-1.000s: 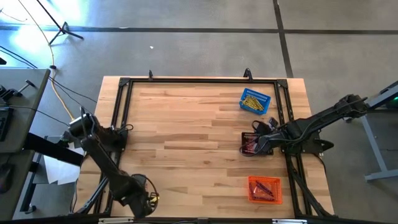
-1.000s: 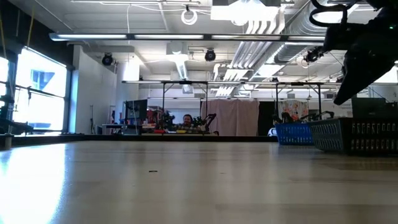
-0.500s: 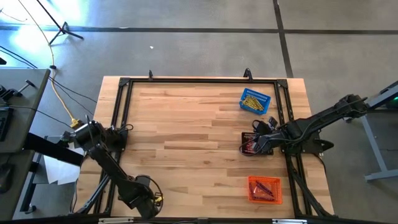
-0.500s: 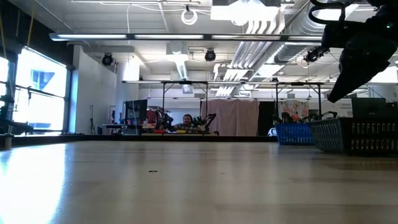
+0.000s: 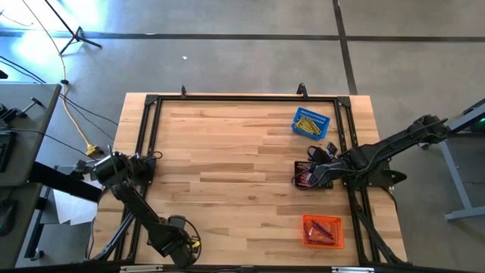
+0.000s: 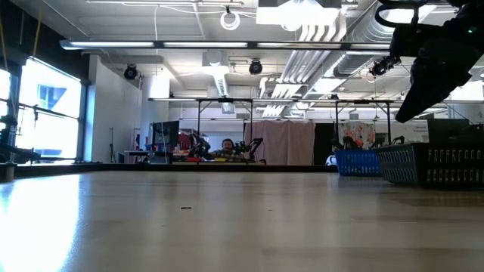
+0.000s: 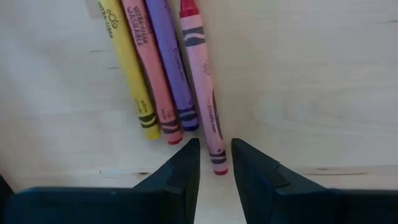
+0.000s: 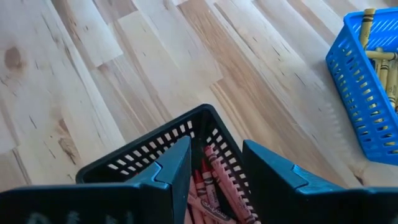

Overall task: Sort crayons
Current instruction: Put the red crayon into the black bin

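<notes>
Down at the near left corner of the pale wooden table (image 5: 242, 167), the left gripper (image 7: 215, 163) hangs low over four paper-wrapped wax crayons lying side by side on the wood: a yellow crayon (image 7: 129, 68), a salmon-pink crayon (image 7: 151, 70), a purple crayon (image 7: 171, 62) and a pink crayon with a red tip (image 7: 203, 87). Its two dark fingers (image 7: 180, 171) stand slightly apart and the butt end of the red-tipped crayon lies between them, reaching back past the fingertips. The other three rest just beside it, touching one another.

Over on the right side, the right gripper (image 8: 215, 163) hovers above a black mesh plastic basket (image 8: 155, 149) that holds a bundle of red and pink crayons (image 8: 214, 180); its fingers are parted too, gripping nothing. Farther back sits a blue mesh plastic basket (image 5: 311, 123) with yellow crayons (image 5: 309, 123) inside, and toward the front an orange mesh plastic basket (image 5: 323, 231) with more crayons lying in it.
</notes>
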### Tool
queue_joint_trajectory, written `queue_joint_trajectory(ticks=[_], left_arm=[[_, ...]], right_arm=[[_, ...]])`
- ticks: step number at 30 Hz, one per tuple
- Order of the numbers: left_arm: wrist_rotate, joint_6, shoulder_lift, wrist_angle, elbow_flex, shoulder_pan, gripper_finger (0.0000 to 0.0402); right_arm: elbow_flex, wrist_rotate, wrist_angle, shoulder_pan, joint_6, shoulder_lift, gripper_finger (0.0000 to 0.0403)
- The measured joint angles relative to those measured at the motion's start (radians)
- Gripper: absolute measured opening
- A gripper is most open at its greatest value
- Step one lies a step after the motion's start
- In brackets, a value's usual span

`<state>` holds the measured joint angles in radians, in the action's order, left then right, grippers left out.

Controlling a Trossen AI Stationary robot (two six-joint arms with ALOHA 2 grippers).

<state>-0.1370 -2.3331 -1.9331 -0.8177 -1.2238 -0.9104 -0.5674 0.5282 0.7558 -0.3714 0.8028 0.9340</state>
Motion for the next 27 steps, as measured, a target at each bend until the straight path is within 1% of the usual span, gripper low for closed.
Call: queue_joint_trajectory(ticks=[4, 10, 15, 18, 20, 22, 24, 27], left_arm=[[0.004, 0.005, 0.000, 0.003, 0.000, -0.002, 0.0069], [0.008, 0.006, 0.000, 0.022, 0.000, 0.001, 0.0009], [-0.003, 0.018, -0.001, 0.093, 0.001, 0.010, 0.0003], [0.024, 0.078, 0.013, 0.091, -0.002, 0.034, 0.0002], [0.086, 0.143, 0.036, 0.087, -0.010, 0.061, 0.0002], [0.169, 0.222, 0.065, 0.083, -0.011, 0.093, 0.0001], [0.266, 0.324, 0.096, 0.062, -0.011, 0.131, 0.0001], [0.441, 0.502, 0.146, 0.027, -0.011, 0.201, 0.0001]], right_arm=[[0.000, 0.000, -0.004, 0.000, 0.000, 0.000, 0.0132], [0.000, 0.000, -0.005, 0.000, 0.000, 0.000, 0.0132], [0.000, 0.000, -0.004, 0.000, -0.002, 0.000, 0.0132], [0.000, -0.001, -0.015, 0.000, -0.021, 0.000, 0.0132], [0.000, -0.006, -0.044, 0.000, -0.031, 0.000, 0.0132], [0.000, -0.011, -0.086, 0.000, -0.063, 0.000, 0.0132], [0.000, -0.018, -0.139, 0.000, -0.102, 0.000, 0.0132], [0.000, -0.011, -0.251, 0.007, -0.159, 0.000, 0.0132]])
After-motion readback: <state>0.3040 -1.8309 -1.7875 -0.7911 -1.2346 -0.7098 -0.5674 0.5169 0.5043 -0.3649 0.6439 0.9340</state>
